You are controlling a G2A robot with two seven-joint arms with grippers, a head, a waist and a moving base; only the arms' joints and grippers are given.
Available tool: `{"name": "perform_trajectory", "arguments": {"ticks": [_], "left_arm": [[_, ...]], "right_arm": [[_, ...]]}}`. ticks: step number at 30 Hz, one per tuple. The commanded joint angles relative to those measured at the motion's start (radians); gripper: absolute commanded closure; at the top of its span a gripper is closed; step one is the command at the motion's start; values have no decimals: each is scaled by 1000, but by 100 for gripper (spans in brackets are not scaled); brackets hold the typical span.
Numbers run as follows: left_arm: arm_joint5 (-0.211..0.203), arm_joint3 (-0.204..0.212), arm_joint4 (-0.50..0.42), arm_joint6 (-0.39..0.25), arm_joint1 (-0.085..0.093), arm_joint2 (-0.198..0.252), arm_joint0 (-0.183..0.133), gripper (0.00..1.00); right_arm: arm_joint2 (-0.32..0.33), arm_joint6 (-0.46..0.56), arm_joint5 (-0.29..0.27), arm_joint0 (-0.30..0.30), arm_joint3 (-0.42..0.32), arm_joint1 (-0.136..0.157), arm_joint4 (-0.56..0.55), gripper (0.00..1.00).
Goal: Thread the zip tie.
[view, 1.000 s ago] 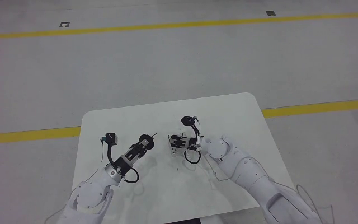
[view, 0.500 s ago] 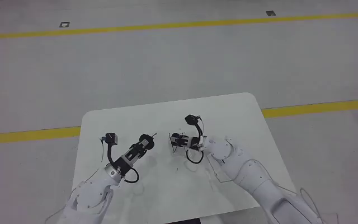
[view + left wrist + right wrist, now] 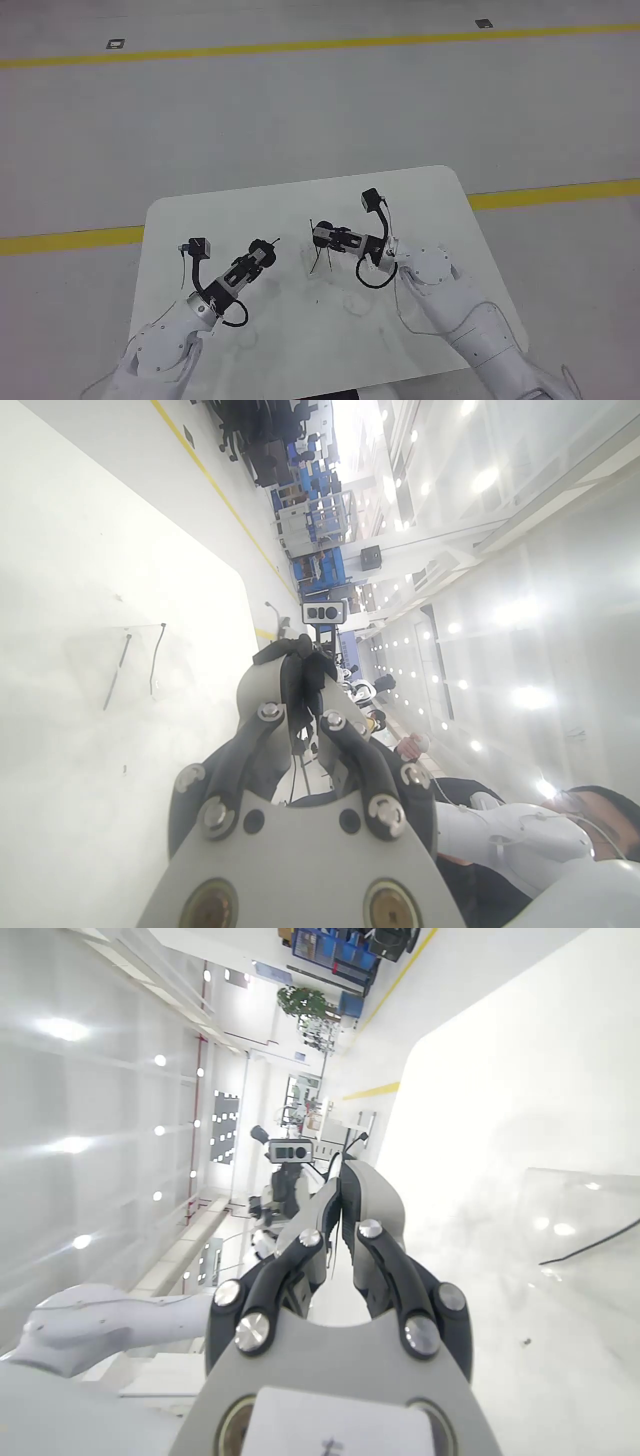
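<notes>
My right gripper [image 3: 322,236] hovers over the middle of the white table [image 3: 200,215]. It is shut on a thin black zip tie [image 3: 320,258] that hangs down from its fingertips. My left gripper [image 3: 266,248] is a short way to its left, well above the table. Its fingers [image 3: 280,670] are pressed together on a short thin strip [image 3: 274,609] that pokes out past the tips. It looks like a zip tie end. In the right wrist view the right gripper [image 3: 342,1173] points toward the left arm's camera [image 3: 290,1150].
A clear plastic bag [image 3: 100,650] lies flat on the table beyond my left gripper with two spare black zip ties [image 3: 116,672] in it. Its edge and one tie [image 3: 590,1243] lie beside my right gripper. The table's rounded far corner [image 3: 235,575] is near.
My right gripper has drawn away from the left one, moving right and toward the table's far side with its zip tie. The left arm has stayed in place.
</notes>
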Motion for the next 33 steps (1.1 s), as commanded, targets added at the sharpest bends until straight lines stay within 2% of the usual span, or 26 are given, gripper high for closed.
{"name": "perform_trajectory", "arguments": {"ticks": [1, 19, 22, 28, 33], "left_arm": [[0, 0, 0, 0, 0, 0, 0, 100], [0, 0, 0, 0, 0, 0, 0, 100], [0, 0, 0, 0, 0, 0, 0, 100], [0, 0, 0, 0, 0, 0, 0, 100], [0, 0, 0, 0, 0, 0, 0, 100]], "right_arm": [[1, 0, 0, 0, 0, 0, 0, 100], [1, 0, 0, 0, 0, 0, 0, 100], [8, -18, 0, -16, -1, 1, 11, 100], [63, 41, 0, -51, -13, 3, 142, 100], [143, 167, 0, -86, -45, -8, 305, 100]]}}
